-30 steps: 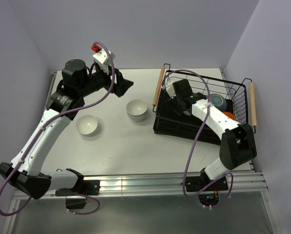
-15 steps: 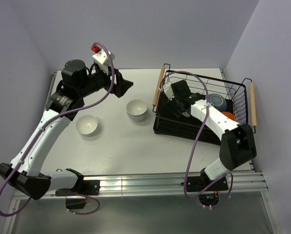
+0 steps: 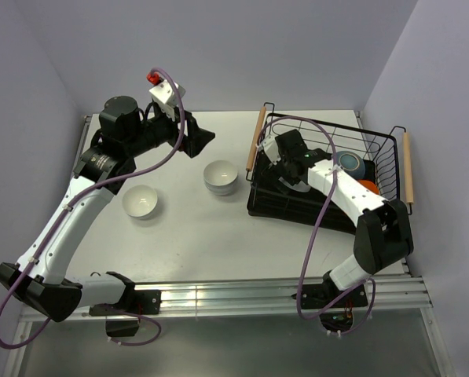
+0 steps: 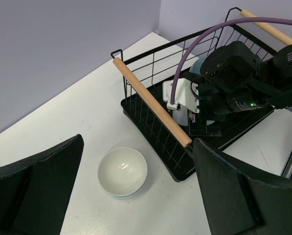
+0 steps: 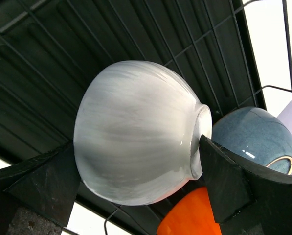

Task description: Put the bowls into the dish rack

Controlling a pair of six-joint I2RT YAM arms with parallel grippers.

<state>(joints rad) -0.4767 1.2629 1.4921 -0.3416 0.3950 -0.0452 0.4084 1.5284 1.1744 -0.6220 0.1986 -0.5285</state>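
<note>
The black wire dish rack (image 3: 328,206) stands at the right, with wooden handles. My right gripper (image 3: 291,177) is inside its left part, open around a white bowl (image 5: 136,132) resting on its side. A dark blue bowl (image 3: 350,165) and an orange bowl (image 3: 367,187) lie in the rack beyond it; both show in the right wrist view, blue (image 5: 248,137) and orange (image 5: 194,215). A stack of white bowls (image 3: 220,177) and a single white bowl (image 3: 140,202) sit on the table. My left gripper (image 3: 196,140) is open and empty, above and behind the stack (image 4: 122,172).
The rack's near wooden handle (image 4: 150,108) runs between the stack and my right arm (image 4: 234,78). The table ends at walls at the back and both sides. A purple cable loops over the rack (image 3: 320,122).
My right gripper has shifted slightly toward the near side inside the rack. The left arm and the bowls on the table have not moved.
</note>
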